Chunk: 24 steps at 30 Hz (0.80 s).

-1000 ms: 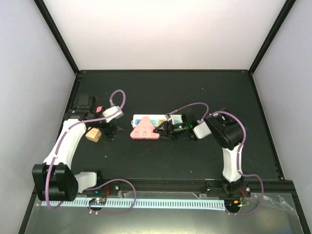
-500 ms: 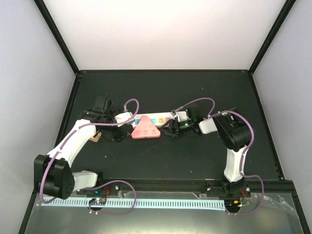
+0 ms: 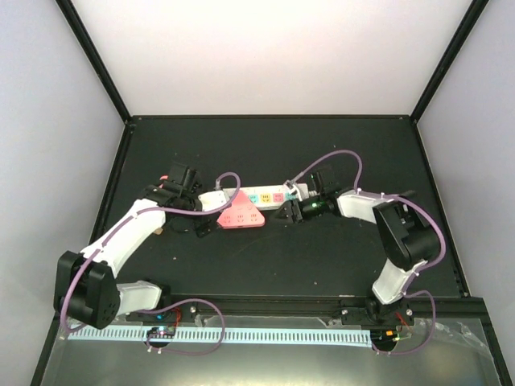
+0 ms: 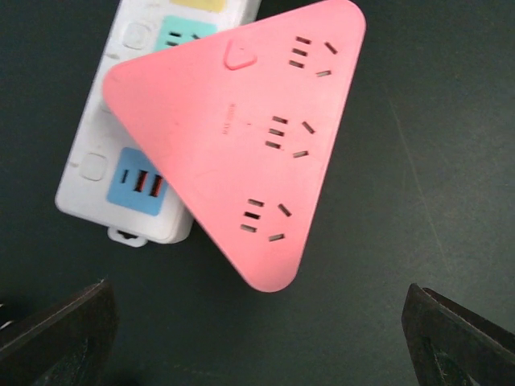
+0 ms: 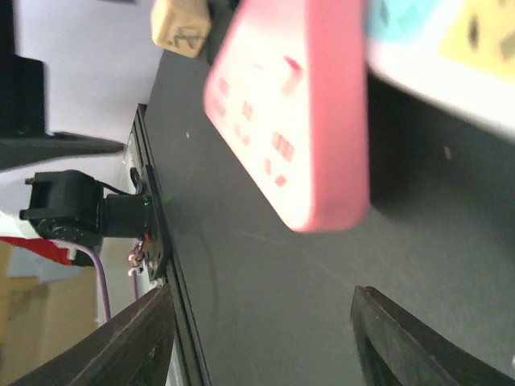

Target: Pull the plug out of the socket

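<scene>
Left end effector: released, fingers spread wide, nothing gripped. Pink triangular plastic multi-outlet plug is seen directly ahead of it, its nearest corner lying just short of the gap between the fingertips, no contact visible. Long white rectangular power strip with coloured outlet faces is found ahead and to the left of this end effector, partly covered by the pink plug. A blue face is exposed at the strip's near end, with green and yellow faces farther along. Whether the plug's pins are seated in the strip cannot be told.

Right end effector: released, fingers apart with only the dark tabletop between them, nothing grasped. The pink plug is seen ahead of it, clear of the fingertips. The white strip lies ahead and to the right, behind the plug's edge. A small tan block is seen beyond the plug, far from this end effector.

In the top view both end effectors are placed at opposite ends of the plug-and-strip pair, left one at the plug side, right one at the strip's other end.
</scene>
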Tool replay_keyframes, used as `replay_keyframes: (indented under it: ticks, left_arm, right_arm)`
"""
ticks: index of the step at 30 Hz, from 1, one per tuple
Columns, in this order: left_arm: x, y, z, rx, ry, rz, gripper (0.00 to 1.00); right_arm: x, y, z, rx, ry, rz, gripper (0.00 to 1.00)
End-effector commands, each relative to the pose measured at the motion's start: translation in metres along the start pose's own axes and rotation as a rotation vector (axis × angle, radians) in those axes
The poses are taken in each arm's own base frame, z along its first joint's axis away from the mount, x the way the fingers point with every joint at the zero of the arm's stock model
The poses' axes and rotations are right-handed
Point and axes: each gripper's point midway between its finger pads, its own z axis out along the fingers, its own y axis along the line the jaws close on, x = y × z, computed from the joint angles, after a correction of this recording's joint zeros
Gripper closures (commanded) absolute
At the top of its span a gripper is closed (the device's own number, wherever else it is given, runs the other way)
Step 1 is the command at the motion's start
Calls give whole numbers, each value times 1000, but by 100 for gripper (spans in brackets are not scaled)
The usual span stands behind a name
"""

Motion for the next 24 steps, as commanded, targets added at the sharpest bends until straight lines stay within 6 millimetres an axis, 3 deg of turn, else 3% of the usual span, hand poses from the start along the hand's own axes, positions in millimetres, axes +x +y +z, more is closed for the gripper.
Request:
replay_keyframes:
  ticks: [1,5,10,14,19,24]
  left_arm:
    - [-2,-4,9,16,-1,-16,1]
    - [-7,1,11,-7,-28,-43,1]
    - [-21,15,4,-196,-80,82,1]
    - [-19,5,-4,-267,-7,241,1]
    - [-30,-8,-16,-390,-21,444,1]
    - [-40,-30,-2,-490,-40,614,1]
  right_arm:
    - [-35,24,-19,64,-58,-189,40]
    - [-66,22,-22,130,-99,-214,45]
    - [-94,6,-15,181,-111,-195,47]
    - [-110,-10,-9,229,-114,-201,49]
    - [-115,-24,2,221,-92,-160,51]
    - [-117,-33,8,217,-80,-141,51]
